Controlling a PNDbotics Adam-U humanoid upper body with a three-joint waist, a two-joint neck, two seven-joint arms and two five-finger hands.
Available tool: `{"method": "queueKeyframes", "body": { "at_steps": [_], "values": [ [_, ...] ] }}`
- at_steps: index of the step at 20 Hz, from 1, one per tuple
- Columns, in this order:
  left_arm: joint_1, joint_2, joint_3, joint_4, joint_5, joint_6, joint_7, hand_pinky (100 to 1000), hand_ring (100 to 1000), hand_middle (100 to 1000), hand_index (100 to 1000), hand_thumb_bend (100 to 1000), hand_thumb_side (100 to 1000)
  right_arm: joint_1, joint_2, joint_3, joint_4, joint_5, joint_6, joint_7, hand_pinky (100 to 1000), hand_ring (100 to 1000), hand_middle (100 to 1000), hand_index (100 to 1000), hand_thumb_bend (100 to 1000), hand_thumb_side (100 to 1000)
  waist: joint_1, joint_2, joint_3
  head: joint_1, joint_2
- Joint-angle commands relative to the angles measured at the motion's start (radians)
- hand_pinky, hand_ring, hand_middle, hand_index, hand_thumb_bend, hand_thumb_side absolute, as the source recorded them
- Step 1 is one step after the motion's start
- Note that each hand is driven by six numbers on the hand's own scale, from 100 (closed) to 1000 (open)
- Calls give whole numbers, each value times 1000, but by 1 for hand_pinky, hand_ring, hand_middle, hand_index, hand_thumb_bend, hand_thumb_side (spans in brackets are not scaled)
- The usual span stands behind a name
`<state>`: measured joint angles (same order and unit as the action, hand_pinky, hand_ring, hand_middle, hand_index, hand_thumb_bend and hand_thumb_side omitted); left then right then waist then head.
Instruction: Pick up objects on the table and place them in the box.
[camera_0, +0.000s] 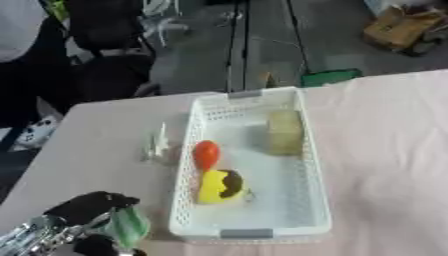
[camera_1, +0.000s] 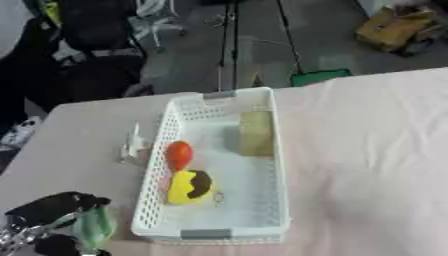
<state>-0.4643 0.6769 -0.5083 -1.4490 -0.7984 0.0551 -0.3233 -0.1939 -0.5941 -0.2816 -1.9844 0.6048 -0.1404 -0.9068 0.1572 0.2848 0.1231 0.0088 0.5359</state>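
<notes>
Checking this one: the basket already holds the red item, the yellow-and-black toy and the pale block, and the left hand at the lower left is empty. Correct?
Not quite. The left hand is curled round a green object, as the left eye view shows. The basket contents are as stated.

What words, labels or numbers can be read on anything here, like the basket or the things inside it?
None can be read.
White basket: no label visible.
Red item, yellow and black item, pale block: no print to make out.
Clear item on the table: no text.
Green item in the left robot hand: no text.
Brown box on the floor: too blurred.
</notes>
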Motion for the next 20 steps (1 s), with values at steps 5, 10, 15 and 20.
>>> {"method": "queueKeyframes", "body": {
  "at_steps": [5,10,15,20],
  "values": [
    [-11,14,6,-3,-3,25,49,691,633,672,1000,787,864,-9,-15,-5,-16,-5,-1,0,855,932,830,789,100,1000,-6,-13,-3,-1,-4],
    [-12,12,7,-2,0,46,84,507,545,584,924,681,815,-10,-14,-4,-16,-5,0,0,855,932,830,789,100,1000,-6,-12,-4,-2,-7],
    [-13,10,5,5,-3,48,88,450,511,563,907,687,790,-12,-15,-6,-16,-5,-1,0,854,932,830,789,100,1000,-7,-12,-6,-4,-7],
    [-12,11,10,-2,-11,61,107,328,434,513,858,535,748,-12,-15,-6,-16,-9,-1,0,854,932,830,790,100,1000,-7,-12,-7,-6,-7]
  ]
}}
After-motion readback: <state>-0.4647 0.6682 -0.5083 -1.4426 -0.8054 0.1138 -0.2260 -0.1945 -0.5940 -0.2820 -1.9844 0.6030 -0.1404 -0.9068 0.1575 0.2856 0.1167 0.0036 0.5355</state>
